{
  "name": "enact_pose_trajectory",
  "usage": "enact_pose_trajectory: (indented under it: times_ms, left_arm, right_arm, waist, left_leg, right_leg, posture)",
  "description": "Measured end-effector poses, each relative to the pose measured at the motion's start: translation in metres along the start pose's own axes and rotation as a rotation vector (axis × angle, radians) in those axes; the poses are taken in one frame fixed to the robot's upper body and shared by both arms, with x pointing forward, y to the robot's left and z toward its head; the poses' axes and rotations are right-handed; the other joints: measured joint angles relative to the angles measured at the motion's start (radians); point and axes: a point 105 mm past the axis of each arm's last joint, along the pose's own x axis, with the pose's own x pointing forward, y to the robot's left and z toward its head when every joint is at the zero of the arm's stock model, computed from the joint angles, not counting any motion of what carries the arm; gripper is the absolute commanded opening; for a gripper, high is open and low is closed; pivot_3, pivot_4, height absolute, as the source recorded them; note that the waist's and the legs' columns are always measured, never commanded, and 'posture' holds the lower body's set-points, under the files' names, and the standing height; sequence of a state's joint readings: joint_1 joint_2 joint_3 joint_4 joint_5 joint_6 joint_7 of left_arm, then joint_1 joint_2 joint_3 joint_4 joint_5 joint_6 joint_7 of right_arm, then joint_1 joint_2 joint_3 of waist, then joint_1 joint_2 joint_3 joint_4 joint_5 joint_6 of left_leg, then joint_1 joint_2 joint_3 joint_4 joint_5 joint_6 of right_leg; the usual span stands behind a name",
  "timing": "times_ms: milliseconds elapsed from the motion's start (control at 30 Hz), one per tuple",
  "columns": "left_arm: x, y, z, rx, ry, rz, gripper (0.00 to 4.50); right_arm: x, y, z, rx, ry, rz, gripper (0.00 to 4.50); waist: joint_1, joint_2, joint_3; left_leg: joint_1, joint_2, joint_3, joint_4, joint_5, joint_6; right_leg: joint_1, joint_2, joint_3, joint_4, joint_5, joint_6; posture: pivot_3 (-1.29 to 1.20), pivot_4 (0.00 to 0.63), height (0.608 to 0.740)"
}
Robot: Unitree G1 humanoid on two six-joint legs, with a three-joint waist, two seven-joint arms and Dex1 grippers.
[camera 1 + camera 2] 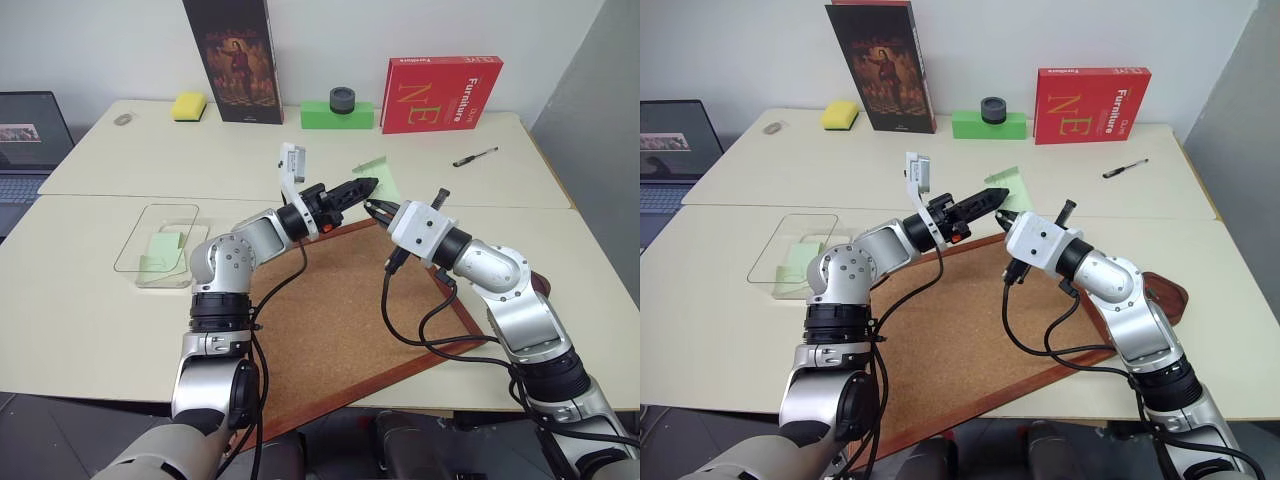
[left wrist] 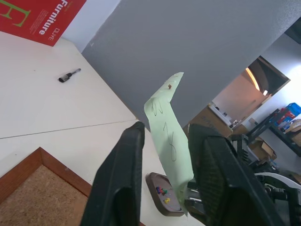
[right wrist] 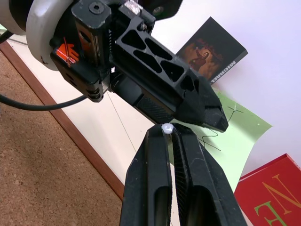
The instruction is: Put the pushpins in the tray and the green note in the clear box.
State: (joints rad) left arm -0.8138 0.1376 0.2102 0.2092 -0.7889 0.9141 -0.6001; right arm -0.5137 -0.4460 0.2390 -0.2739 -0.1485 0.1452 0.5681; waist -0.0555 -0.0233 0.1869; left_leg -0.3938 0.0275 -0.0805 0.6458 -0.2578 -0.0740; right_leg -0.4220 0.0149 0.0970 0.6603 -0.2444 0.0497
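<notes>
Left eye view: above the far edge of the corkboard (image 1: 330,320), both pincers tip to tip in the air, left pincer (image 1: 365,184) and right pincer (image 1: 372,208), with the green note (image 1: 380,175) touching them and reaching just beyond. Left pincer closing on the note's near edge, as far as can be judged. Clear box (image 1: 150,275) well apart to the left on the bench (image 1: 80,320), already with pale green slips (image 1: 160,252) inside. Nearer to the left arm, so probably a carry to the left by that arm.

Right eye view: tray (image 1: 1168,295) at the right, partly behind the right arm.

Left wrist view: note between the two fingers (image 2: 120,179), long axis upright. Below it the tray with several pushpins (image 2: 162,191) inside.

Right wrist view: right pincer closed, a tiny white bit at its tips, too small to name.
</notes>
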Motion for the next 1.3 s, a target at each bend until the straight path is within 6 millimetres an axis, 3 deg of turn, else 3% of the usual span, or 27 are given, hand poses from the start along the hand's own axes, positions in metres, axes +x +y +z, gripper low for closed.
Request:
enact_pose_trajectory:
  times_ms: [167,500,967,1167,1300]
  left_arm:
    - [0.001,-0.003,-0.001,-0.021,0.0,-0.02,0.01]
    - [0.001,-0.003,0.001,-0.042,-0.017,-0.018,0.01]
    - [0.001,0.001,-0.003,-0.053,-0.022,0.01,0.01]
    - [-0.001,0.005,-0.004,-0.049,-0.03,0.027,0.01]
    - [-0.003,0.004,-0.004,-0.035,-0.026,0.028,0.01]
  right_arm:
    - [0.0,0.001,-0.001,0.002,0.003,0.001,0.0]
    - [0.001,0.001,0.002,-0.002,-0.011,-0.01,0.0]
    - [-0.006,-0.002,0.022,-0.026,-0.119,-0.054,0.0]
    - [-0.03,-0.014,0.019,0.026,-0.091,-0.154,0.0]
    - [-0.064,-0.028,-0.007,0.077,0.06,-0.281,0.0]
  waist:
    - [0.0,0.0,0.0]
    - [0.0,0.0,0.0]
    - [0.001,0.0,0.0]
    - [0.004,0.0,0.0]
    - [0.01,0.0,0.0]
  left_leg:
    - [0.0,0.0,0.0,0.0,0.0,0.0]
    - [0.0,0.0,0.0,0.0,0.0,0.0]
    - [0.001,0.0,0.0,0.0,0.0,-0.001]
    - [0.001,0.0,0.0,0.001,0.0,-0.001]
    - [0.001,-0.001,0.0,0.001,0.0,-0.001]
  right_leg:
    - [0.0,0.0,0.0,0.001,0.0,0.0]
    - [0.0,0.0,0.0,0.001,0.0,0.0]
    - [0.0,0.0,0.0,0.002,0.0,0.0]
    - [0.0,0.0,0.0,0.002,0.0,0.0]
    - [0.001,0.0,0.0,0.002,0.0,0.0]
  posture:
    - [0.0,0.15,0.74]
    - [0.0,0.15,0.74]
    - [0.0,0.15,0.74]
    - [0.0,0.15,0.74]
    - [0.0,0.15,0.74]
